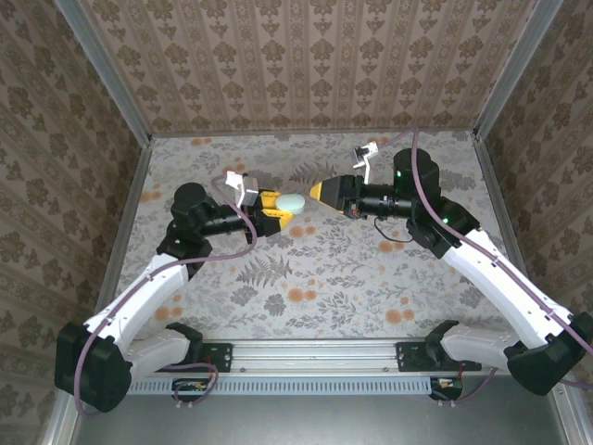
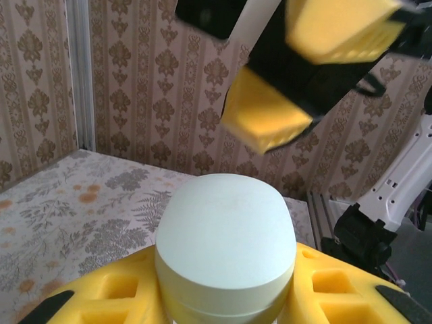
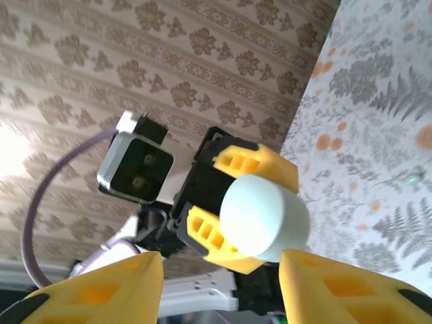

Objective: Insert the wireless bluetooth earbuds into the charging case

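One charging case (image 1: 293,201), held aloft.
Your left end effector (image 1: 281,208) grasps it; right end effector (image 1: 318,192) released, just beside.

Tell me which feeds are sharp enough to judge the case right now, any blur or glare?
Left wrist: charging case crisp, the right gripper's fingers above it blurred. Right wrist: case sharp, bright glare washing out the wall at left. Top external: even light, case small.

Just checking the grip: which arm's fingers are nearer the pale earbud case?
Left. The left fingers clamp the case on both sides; the right fingers stand open just off its free end, not touching.
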Controlling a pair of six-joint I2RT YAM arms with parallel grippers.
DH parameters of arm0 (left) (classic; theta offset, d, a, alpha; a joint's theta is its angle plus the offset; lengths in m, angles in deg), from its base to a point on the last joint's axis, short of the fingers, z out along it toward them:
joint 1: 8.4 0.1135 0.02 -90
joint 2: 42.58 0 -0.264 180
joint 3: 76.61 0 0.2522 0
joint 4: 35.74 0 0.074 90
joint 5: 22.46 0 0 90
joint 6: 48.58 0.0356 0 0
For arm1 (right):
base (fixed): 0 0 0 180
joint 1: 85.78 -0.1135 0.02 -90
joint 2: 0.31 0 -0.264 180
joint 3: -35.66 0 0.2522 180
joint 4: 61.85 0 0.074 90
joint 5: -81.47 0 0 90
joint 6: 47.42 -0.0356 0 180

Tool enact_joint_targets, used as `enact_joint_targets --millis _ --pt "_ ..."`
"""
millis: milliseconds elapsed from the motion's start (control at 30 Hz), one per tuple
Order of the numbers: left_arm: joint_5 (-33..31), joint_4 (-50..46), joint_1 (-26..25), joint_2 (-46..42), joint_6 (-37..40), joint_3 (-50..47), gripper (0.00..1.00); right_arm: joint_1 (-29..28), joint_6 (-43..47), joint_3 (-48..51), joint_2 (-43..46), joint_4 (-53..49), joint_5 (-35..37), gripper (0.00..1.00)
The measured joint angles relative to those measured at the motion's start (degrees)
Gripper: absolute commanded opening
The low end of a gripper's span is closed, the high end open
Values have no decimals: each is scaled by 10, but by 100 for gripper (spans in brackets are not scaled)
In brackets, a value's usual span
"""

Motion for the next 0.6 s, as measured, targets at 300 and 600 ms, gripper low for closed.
enact_joint_targets --millis 300,600 --pt "35 -75 0 -2 13 28 23 -50 224 -49 -42 -170 57 69" --pt "67 -111 3 -2 13 46 23 -50 354 -69 -45 -206 74 69"
